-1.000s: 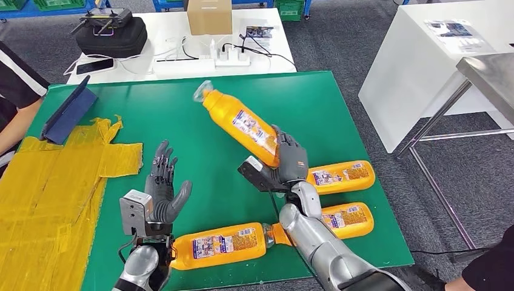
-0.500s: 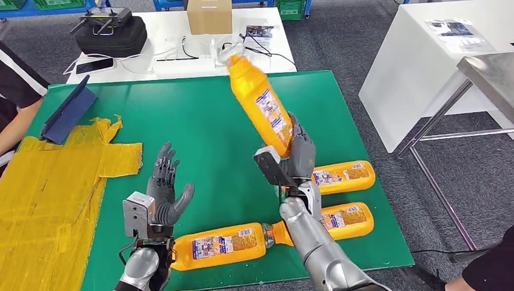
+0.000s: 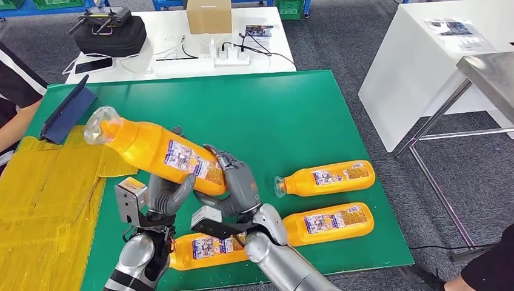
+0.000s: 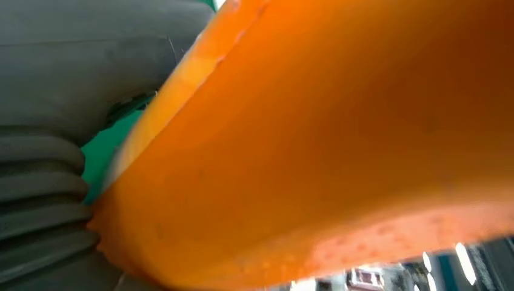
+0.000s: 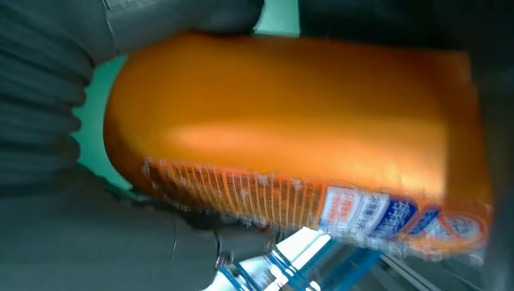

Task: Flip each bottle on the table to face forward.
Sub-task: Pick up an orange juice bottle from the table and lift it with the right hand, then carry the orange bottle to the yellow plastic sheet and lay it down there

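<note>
Step in hand, as judged: a flip in mid-air, with the orange plastic bottle with a clear cap (image 3: 159, 156) held tilted above the green table (image 3: 285, 115), base wrapped in the right hand (image 3: 237, 185), left hand (image 3: 163, 195) cupped against its underside, fingers still open. Next move likely calls for a secure left-hand hold before the right lets go, then laying it down label-up. Three more orange bottles (image 3: 324, 176) lie flat on the table, yellow sheeting (image 3: 42, 206) at its left side, white desk (image 3: 176, 57) beyond.

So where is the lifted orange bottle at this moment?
In the head view the lifted bottle is left of centre above the green table, between the left hand and right hand.
</note>
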### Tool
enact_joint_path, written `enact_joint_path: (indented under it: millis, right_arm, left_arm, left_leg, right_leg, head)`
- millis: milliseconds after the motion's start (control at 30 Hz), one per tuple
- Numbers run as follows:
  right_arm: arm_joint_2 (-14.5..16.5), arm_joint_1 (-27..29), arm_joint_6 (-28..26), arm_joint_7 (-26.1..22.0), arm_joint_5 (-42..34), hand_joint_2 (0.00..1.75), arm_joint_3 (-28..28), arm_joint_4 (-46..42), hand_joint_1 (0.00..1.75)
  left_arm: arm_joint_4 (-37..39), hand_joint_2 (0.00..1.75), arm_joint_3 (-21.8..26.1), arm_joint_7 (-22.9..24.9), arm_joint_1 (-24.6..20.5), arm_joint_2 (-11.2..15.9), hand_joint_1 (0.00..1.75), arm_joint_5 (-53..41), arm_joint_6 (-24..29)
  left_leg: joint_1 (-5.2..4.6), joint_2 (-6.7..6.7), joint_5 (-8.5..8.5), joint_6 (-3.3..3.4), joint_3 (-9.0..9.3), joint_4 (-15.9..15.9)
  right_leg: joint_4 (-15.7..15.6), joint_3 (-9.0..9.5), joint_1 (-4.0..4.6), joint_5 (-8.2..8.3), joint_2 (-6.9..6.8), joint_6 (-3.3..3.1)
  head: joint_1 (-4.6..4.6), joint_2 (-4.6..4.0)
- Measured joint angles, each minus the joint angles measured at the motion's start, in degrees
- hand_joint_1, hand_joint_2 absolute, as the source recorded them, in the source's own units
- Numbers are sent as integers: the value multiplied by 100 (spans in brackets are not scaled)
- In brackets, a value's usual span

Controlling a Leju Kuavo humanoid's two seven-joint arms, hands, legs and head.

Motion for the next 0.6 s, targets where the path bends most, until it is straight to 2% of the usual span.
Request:
enact_joint_path:
  millis: [200, 233, 333, 367, 600]
  right_arm:
    - [-14, -151, -181, 269, 176, 175, 476, 8, 175]
    - [-16, -192, -218, 304, 220, 175, 548, 21, 175]
    - [-16, -329, -276, 389, 301, 175, 741, 107, 175]
    - [-16, -375, -294, 414, 313, 175, 799, 145, 175]
    - [-15, -553, -320, 466, 163, 175, 1064, 286, 175]
  left_arm:
    - [-226, 175, -19, 55, -32, 64, 0, 235, -26]
    - [-263, 175, -22, 62, -38, 73, 11, 272, -21]
    - [-369, 175, -23, 61, -47, 85, 142, 357, 72]
    - [-403, 175, -22, 47, -44, 86, 175, 373, 141]
    - [-595, 175, -21, -77, 41, 86, 175, 457, 561]
  left_leg:
    - [-1, 5, -1, 0, 0, 0]
    - [-1, 5, -1, 0, 0, 0]
    - [-1, 9, -2, -1, 0, 0]
    - [-1, 10, -1, -1, 0, 0]
    - [-1, 9, -2, -1, -5, 0]
  right_leg:
    - [-1, -53, -3, 0, 1, -1]
    - [-1, -59, -3, 0, 1, -1]
    - [-1, -60, -3, 0, 2, -1]
    - [-1, -60, -3, 0, 2, -1]
    - [-1, -55, -3, 0, 2, -1]
  head:
    - [1, 0]
    - [1, 0]
    - [-1, 0]
    - [-1, 0]
    - [-1, 0]
